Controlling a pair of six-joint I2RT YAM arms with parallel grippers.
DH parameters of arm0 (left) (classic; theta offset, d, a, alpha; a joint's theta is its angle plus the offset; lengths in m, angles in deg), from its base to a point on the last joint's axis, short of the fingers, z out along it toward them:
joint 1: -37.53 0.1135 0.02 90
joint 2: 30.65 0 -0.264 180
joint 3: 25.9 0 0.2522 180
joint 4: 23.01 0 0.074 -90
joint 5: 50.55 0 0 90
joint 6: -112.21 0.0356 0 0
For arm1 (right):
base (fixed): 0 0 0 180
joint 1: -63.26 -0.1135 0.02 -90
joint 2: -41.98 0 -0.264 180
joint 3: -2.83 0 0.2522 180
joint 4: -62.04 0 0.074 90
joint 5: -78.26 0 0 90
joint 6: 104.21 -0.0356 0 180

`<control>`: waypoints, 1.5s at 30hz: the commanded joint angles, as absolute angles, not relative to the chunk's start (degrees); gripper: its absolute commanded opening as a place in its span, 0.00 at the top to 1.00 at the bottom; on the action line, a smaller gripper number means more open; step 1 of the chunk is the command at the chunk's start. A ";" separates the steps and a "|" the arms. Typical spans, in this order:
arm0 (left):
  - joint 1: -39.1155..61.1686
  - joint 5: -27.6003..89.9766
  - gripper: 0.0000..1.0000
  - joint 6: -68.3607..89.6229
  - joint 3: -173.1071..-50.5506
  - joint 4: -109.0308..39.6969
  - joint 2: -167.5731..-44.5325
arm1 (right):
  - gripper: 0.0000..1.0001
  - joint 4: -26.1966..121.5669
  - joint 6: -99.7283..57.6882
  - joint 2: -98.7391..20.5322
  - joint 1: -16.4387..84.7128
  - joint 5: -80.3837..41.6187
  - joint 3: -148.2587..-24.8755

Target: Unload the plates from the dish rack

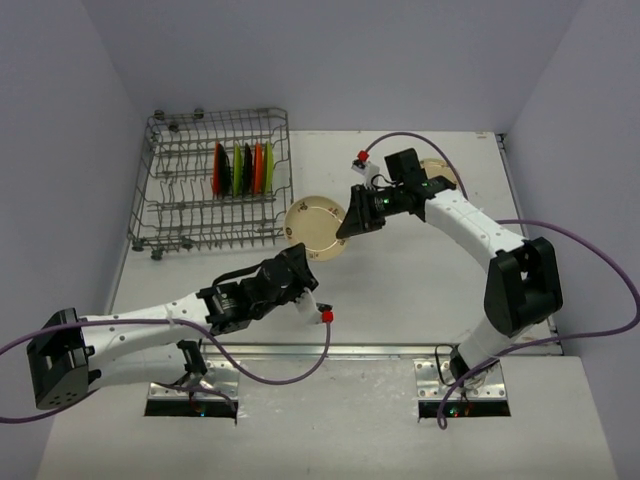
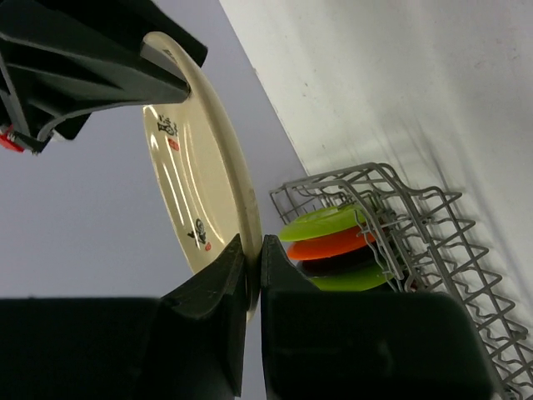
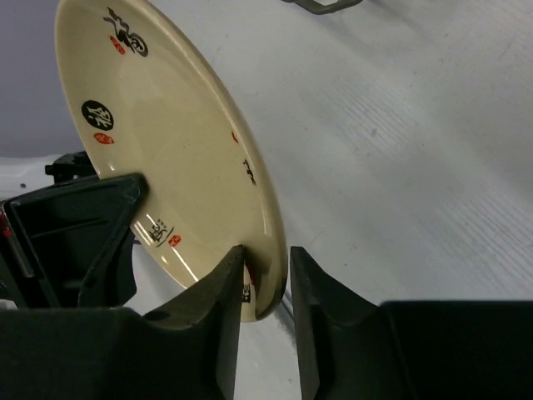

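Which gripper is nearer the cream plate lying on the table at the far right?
Right. The right gripper is a short way left of the table plate; the left gripper is a little farther from it.

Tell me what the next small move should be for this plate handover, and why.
Probably close the right gripper fully on the rim of the cream plate. Its fingers straddle the rim, yet a sliver of gap seems to show at one finger, while the left gripper, clamped on the opposite edge, alone carries the plate.
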State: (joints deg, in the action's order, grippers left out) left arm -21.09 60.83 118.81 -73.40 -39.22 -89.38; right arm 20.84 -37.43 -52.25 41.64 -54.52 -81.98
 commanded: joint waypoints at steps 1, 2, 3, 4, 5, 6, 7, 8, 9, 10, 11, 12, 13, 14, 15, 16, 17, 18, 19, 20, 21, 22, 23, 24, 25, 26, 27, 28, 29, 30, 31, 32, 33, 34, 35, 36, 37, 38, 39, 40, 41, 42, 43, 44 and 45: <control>-21.98 62.08 1.00 119.21 -75.15 -33.18 -89.28 | 0.94 22.67 -36.35 -51.53 41.20 -54.66 -82.86; -21.98 62.34 0.97 118.93 -75.05 -32.58 -89.39 | 1.00 22.52 -36.40 -51.41 41.23 -54.36 -82.97; -21.98 62.61 0.82 118.19 -74.89 -31.35 -89.54 | 1.00 22.44 -36.62 -51.15 41.42 -54.32 -82.83; -21.98 63.06 0.78 117.59 -74.78 -30.82 -89.65 | 1.00 22.44 -36.67 -50.89 41.78 -54.58 -82.82; -21.95 64.08 0.47 117.02 -74.52 -30.19 -89.81 | 1.00 22.45 -37.07 -50.62 42.84 -54.89 -82.72; -21.76 64.93 0.25 116.21 -74.25 -28.38 -89.93 | 1.00 22.48 -37.80 -50.35 44.58 -55.47 -82.56; -21.56 65.79 0.04 115.40 -73.97 -26.56 -90.04 | 1.00 22.52 -38.54 -50.08 46.32 -56.05 -82.41; -21.15 66.29 0.00 114.60 -74.01 -25.70 -90.21 | 1.00 22.61 -39.25 -50.12 48.25 -57.66 -82.39; -20.56 66.57 0.00 114.50 -74.41 -25.61 -90.24 | 1.00 22.62 -39.34 -50.13 50.55 -57.88 -82.39; -19.95 66.84 0.00 111.60 -75.30 -25.68 -90.62 | 1.00 22.69 -41.02 -50.82 53.08 -58.72 -82.39; -18.38 67.67 0.00 104.86 -79.41 -28.30 -91.58 | 1.00 22.65 -42.38 -51.82 58.29 -59.75 -82.76; -16.56 68.32 0.00 99.42 -84.25 -30.73 -93.00 | 1.00 22.56 -43.16 -52.84 63.10 -59.96 -83.08; -14.57 68.62 0.00 96.10 -89.43 -32.60 -94.95 | 1.00 22.45 -43.30 -53.82 66.86 -59.10 -83.28; -12.76 68.45 0.00 86.46 -93.41 -38.99 -98.29 | 1.00 22.61 -43.38 -54.43 68.87 -57.89 -83.96; -10.67 68.04 0.00 81.30 -97.60 -41.88 -99.98 | 1.00 22.62 -43.14 -55.02 70.80 -56.55 -84.39; -6.68 67.45 0.00 74.12 -103.38 -45.79 -102.54 | 1.00 22.62 -42.84 -56.62 73.65 -54.74 -85.47; -4.52 66.81 0.00 67.89 -108.53 -49.39 -104.88 | 1.00 22.58 -42.56 -57.50 75.77 -53.31 -86.65; -2.96 66.15 0.00 61.12 -114.57 -53.85 -107.77 | 1.00 22.53 -42.38 -58.48 76.92 -52.03 -88.51; -0.23 65.35 0.00 54.02 -121.24 -58.86 -111.02 | 1.00 22.50 -42.48 -60.44 78.08 -50.69 -90.93; 1.89 64.24 0.00 49.19 -126.14 -62.55 -113.38 | 1.00 22.43 -42.79 -62.30 79.38 -49.78 -93.11; 3.84 62.84 0.00 46.61 -129.29 -64.51 -114.50 | 1.00 22.30 -43.00 -64.12 80.41 -49.57 -94.69; 5.77 61.43 0.00 44.03 -132.42 -66.46 -115.63 | 1.00 22.18 -43.21 -65.93 81.44 -49.36 -96.26; 7.31 59.59 0.00 41.20 -133.89 -68.19 -116.69 | 1.00 22.06 -43.60 -66.95 82.04 -49.36 -98.07; 8.84 57.75 0.00 38.38 -135.36 -69.91 -117.75 | 1.00 21.94 -43.99 -67.98 82.63 -49.36 -99.87; 10.48 55.89 0.00 36.13 -136.07 -71.24 -118.61 | 1.00 21.86 -44.44 -69.45 83.02 -49.51 -101.52; 11.97 53.96 0.00 34.30 -136.43 -72.24 -119.28 | 1.00 21.85 -44.74 -70.82 83.22 -49.46 -102.73; 13.25 51.96 0.00 32.77 -136.66 -72.96 -119.78 | 1.00 21.90 -44.84 -71.92 83.25 -49.12 -103.46; 14.53 49.96 0.00 31.24 -136.89 -73.69 -120.28 | 1.00 21.95 -44.95 -73.02 83.27 -48.77 -104.19; 15.80 47.96 0.00 29.71 -137.11 -74.42 -120.78 | 1.00 22.00 -45.05 -74.13 83.30 -48.42 -104.92; 17.99 46.49 0.00 28.75 -137.28 -75.02 -121.13 | 1.00 22.08 -45.13 -74.91 83.30 -48.16 -105.36; 19.68 43.62 0.00 27.44 -137.31 -75.77 -121.40 | 1.00 22.09 -45.14 -75.82 83.30 -47.72 -106.19; 21.37 40.81 0.00 26.14 -137.22 -76.42 -121.62 | 1.00 22.08 -45.13 -76.77 83.30 -47.27 -106.99; 23.36 39.04 0.00 25.04 -136.78 -76.56 -121.66 | 1.00 22.04 -45.04 -77.74 83.30 -46.87 -107.48; 25.13 37.43 0.00 24.07 -136.36 -76.65 -121.70 | 0.99 22.00 -44.97 -78.64 83.30 -46.53 -107.96; 26.10 36.48 0.00 23.65 -135.99 -76.59 -121.68 | 0.99 22.00 -44.97 -79.24 83.30 -46.42 -108.38; 26.94 35.73 0.00 23.39 -135.54 -76.53 -121.56 | 0.99 22.00 -44.97 -79.76 83.30 -46.26 -108.75; 27.84 34.99 0.00 23.08 -134.96 -76.18 -121.25 | 0.98 22.00 -44.97 -80.38 83.30 -46.15 -109.25; 28.73 34.25 0.00 22.77 -134.38 -75.83 -120.94 | 0.98 22.00 -44.97 -81.00 83.30 -46.03 -109.76; 29.35 33.75 0.00 22.74 -133.89 -75.74 -120.70 | 0.95 21.95 -44.97 -81.55 83.30 -45.75 -110.02; 29.77 33.40 0.00 22.78 -133.58 -75.71 -120.52 | 0.92 21.88 -44.93 -81.97 83.30 -45.36 -110.23; 29.93 33.27 0.00 22.80 -133.42 -75.68 -120.42 | 0.87 21.77 -44.83 -82.28 83.30 -44.84 -110.44; 30.05 33.21 0.00 22.74 -133.16 -75.61 -120.29 | 0.79 21.64 -44.70 -82.65 83.30 -44.34 -110.70; 30.05 33.31 0.00 22.74 -132.76 -75.46 -120.03 | 0.68 21.34 -44.65 -82.81 83.30 -43.99 -111.05; 30.08 33.46 0.00 22.74 -132.48 -75.30 -119.81 | 0.57 21.05 -44.56 -82.91 83.30 -43.71 -111.38; 30.14 33.70 0.00 22.74 -132.26 -75.10 -119.63 | 0.43 20.70 -44.41 -82.92 83.30 -43.62 -111.67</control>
State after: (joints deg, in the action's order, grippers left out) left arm 30.35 36.53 24.58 -133.19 -76.86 -123.06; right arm 20.26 -44.46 -83.69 83.27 -44.77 -107.36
